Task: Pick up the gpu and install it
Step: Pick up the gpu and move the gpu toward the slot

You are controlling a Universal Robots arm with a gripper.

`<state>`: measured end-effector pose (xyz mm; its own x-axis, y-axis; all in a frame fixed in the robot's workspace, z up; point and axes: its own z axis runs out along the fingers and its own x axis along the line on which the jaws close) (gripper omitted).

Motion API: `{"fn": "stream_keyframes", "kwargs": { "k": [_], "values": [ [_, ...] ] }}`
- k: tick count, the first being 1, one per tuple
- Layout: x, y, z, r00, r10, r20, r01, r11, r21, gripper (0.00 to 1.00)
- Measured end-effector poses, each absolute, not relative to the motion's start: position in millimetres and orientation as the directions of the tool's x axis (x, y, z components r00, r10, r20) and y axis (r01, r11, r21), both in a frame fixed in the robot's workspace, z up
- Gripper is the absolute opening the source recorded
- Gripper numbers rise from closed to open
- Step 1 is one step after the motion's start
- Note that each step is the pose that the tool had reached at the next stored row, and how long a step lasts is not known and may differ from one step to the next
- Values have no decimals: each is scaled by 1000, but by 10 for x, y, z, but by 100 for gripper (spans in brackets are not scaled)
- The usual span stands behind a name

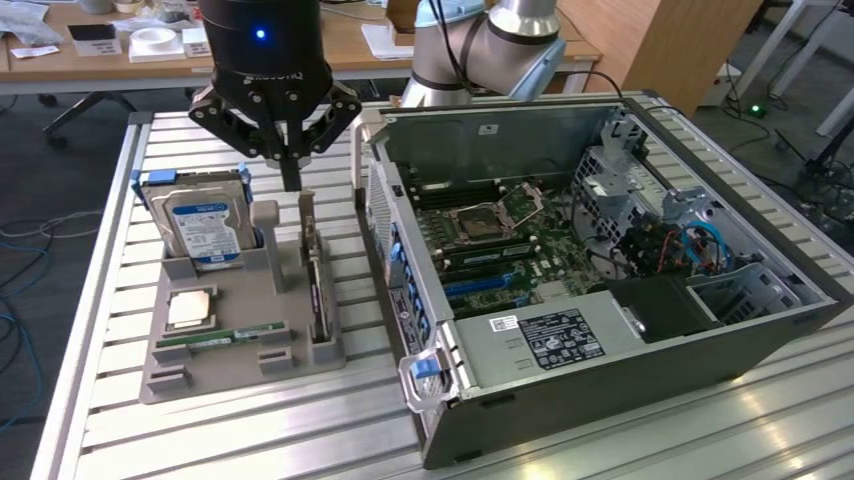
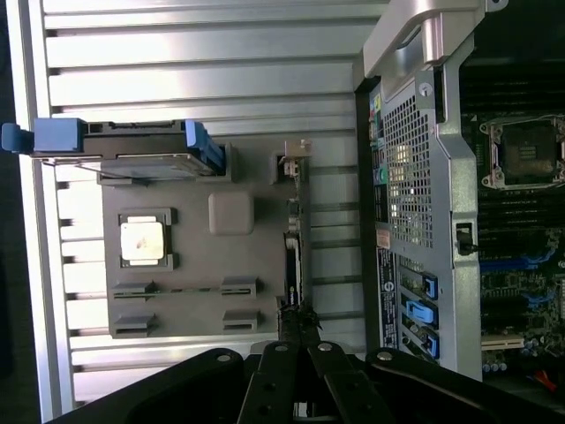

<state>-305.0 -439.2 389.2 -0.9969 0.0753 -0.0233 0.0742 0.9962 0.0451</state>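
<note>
An office workroom: a long wooden surface (image 1: 160,55) strewn with papers runs along the back, and cables trail over the floor at the exterior view's left. In front stands a ribbed metal surface (image 1: 107,420) that carries the work.

On it, toward the exterior view's left, lies a grey tray (image 1: 200,372) with moulded slots. A silver hard drive (image 1: 200,225) with a blue label stands upright at the tray's far end. A processor (image 1: 191,308) lies flat in the middle, and a green RAM stick (image 1: 220,337) lies just beside it. A grey post (image 1: 271,245) rises from the tray.

The gpu (image 1: 318,290) is in the tray, not in the machine. It stands on its long edge in a slot along the side of the tray nearest the computer case (image 1: 561,400), thin and dark (brownish along its top edge in the wrist view).

The case lies open on its side at the exterior view's right, just beside the tray, with the motherboard (image 1: 494,240) exposed. The arm (image 1: 487,50) rises behind it.

The pincer (image 1: 290,182) hangs over the tray, pointing straight down, its two fingers pressed together with nothing seen between them. In the wrist view the tips line up with the card's edge and overlap one end of it. They hang above the card and do not touch it.
</note>
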Motion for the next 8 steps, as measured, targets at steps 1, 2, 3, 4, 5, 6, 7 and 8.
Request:
{"fn": "stream_keyframes", "kwargs": {
  "k": [1, 2, 3, 4, 5, 6, 7, 8],
  "values": [
    [-3050, -4392, 3892, -997, 75, -23, 74, 996, 45, 11],
    [-3050, -4392, 3892, -997, 75, -23, 74, 996, 45, 11],
    [-3050, -4392, 3892, -997, 75, -23, 74, 996, 45, 11],
    [-3050, -4392, 3892, -997, 75, -23, 74, 996, 45, 11],
    [-3050, -4392, 3892, -997, 75, -23, 74, 996, 45, 17],
    [-3050, -4392, 3892, -997, 75, -23, 74, 996, 45, 23],
    [-3050, -4392, 3892, -997, 75, -23, 74, 996, 45, 29],
    [-3050, -4392, 3892, -997, 75, -23, 74, 996, 45, 29]
  ]
}}
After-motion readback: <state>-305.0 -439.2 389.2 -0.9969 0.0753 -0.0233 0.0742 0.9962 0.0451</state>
